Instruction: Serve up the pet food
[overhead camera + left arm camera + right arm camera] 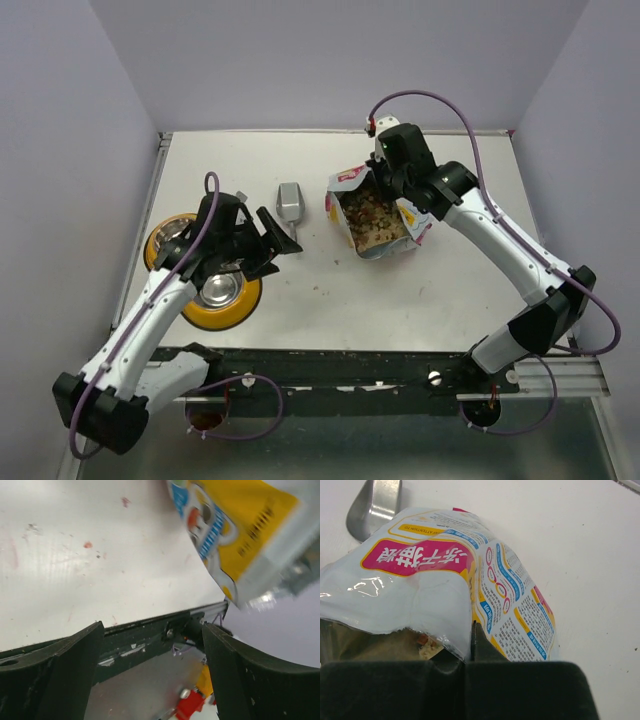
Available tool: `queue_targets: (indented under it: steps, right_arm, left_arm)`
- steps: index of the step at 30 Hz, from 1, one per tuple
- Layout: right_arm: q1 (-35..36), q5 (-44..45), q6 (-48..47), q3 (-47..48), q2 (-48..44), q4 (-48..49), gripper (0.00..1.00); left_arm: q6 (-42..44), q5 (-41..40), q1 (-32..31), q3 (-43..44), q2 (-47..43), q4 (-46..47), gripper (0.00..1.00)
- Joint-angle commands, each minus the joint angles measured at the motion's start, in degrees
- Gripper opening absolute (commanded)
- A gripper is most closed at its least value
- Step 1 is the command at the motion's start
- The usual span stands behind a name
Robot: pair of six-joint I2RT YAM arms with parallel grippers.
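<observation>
Two grippers: my right gripper (pixel 384 177) clamps the bag (pixel 343 190) rim, pet food (pixel 375 218) exposed; left gripper (pixel 281 247) spread, empty, scoop (pixel 289 203) just far-right of it.

Yellow-white printed bag (pixel 435 580), silver scoop (pixel 289 203), yellow feeder (pixel 215 315), seemingly brownish kibble (pixel 375 215)

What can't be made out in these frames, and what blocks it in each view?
Top view: feeder bowls partly under the left arm; contents unclear.
Left wrist: bag blurred, cut by top and right edges; opening unseen.
Right wrist: pet food mostly behind the bag wall and the right gripper.
Right wrist: scoop cut by the top edge.
</observation>
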Motion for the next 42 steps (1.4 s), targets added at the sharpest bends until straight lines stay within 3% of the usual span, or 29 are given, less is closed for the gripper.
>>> queue_targets:
  steps: [1, 5, 9, 12, 15, 18, 22, 30, 34, 39, 42]
  right_arm:
    - [0.23, 1.57, 4.61, 8.27, 2.56, -4.78, 0.01]
    - [0.23, -1.33, 6.28, 9.77, 1.95, -5.93, 0.01]
    - [0.23, -2.65, 7.17, 9.42, 0.54, -6.63, 0.01]
    - [0.23, -2.83, 6.91, 10.29, -0.25, -7.16, 0.01]
    - [0.23, -2.74, 6.55, 11.79, -0.34, -8.12, 0.01]
    - [0.23, -2.83, 6.2, 12.4, -0.52, -8.56, 0.01]
    - [0.23, -3.27, 5.32, 12.49, -1.13, -8.92, 0.01]
    - [0.23, -3.36, 3.13, 15.57, 0.54, -11.99, 0.01]
    - [0.23, -3.97, 3.04, 16.1, 0.63, -11.64, 0.01]
    - [0.23, -4.06, 2.95, 16.62, 0.63, -11.99, 0.01]
    - [0.23, -3.88, 2.77, 16.45, -0.16, -11.91, 0.01]
  left_arm:
    - [-1.5, 3.71, 7.33, -0.62, 9.12, 6.06, 0.87]
    - [1.32, 8.52, 11.56, 3.69, 21.16, 9.21, 0.87]
    - [-2.88, 9.42, 13.49, 0.11, 27.15, 22.99, 0.88]
    - [-9.28, 4.25, 13.76, -6.82, 26.99, 35.89, 0.88]
    - [-17.9, -6.1, 12.36, -16.74, 24.53, 48.47, 0.88]
    - [-22.49, -13.77, 10.43, -22.57, 24.61, 55.6, 0.89]
    - [-22.58, -13.88, 8.84, -23.01, 31.02, 63.51, 0.88]
    - [-30.13, -18.18, 6.12, -31.1, 42.09, 94.36, 0.79]
    - [-31.28, -19.85, 3.48, -30.76, 46.32, 100.27, 0.69]
    - [-31.02, -22.66, 2.69, -30.84, 47.38, 99.93, 0.59]
    - [-31.19, -22.93, 3.04, -32.16, 48.34, 101.5, 0.58]
